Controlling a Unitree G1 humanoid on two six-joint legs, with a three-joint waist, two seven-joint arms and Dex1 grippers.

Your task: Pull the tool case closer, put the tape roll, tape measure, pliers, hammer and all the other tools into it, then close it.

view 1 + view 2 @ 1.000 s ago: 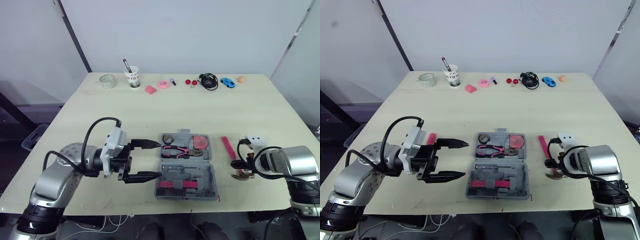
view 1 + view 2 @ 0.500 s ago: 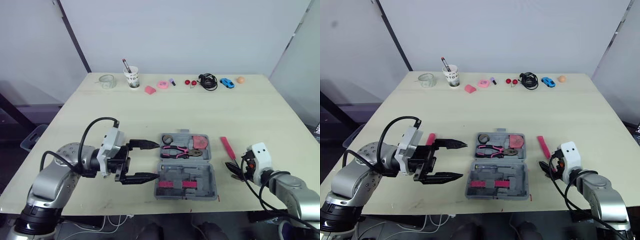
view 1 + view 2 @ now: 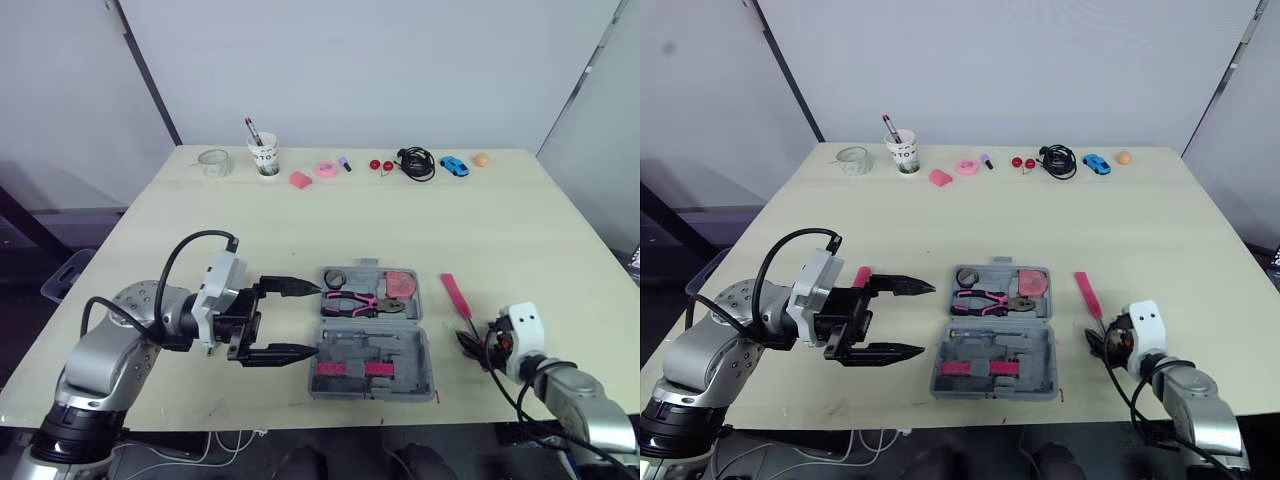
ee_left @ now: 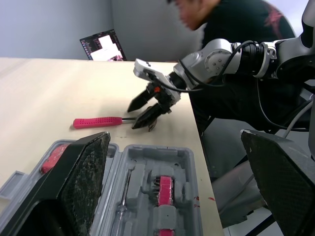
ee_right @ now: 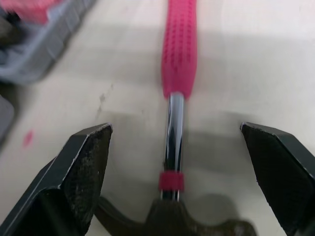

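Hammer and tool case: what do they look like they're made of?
Hammer: shiny, chrome-like metal shaft; dimpled pink grip, likely rubber or plastic; dark, dull head, probably steel. Tool case: matte grey moulded plastic, judging by its shaped compartments.

Pale table point(image 3: 300, 230) — tool case point(image 3: 346, 346), hammer point(image 3: 456, 296), cup point(image 3: 265, 156)

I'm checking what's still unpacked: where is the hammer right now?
The hammer lies on the table to the right of the open tool case, its head at the open right tool.
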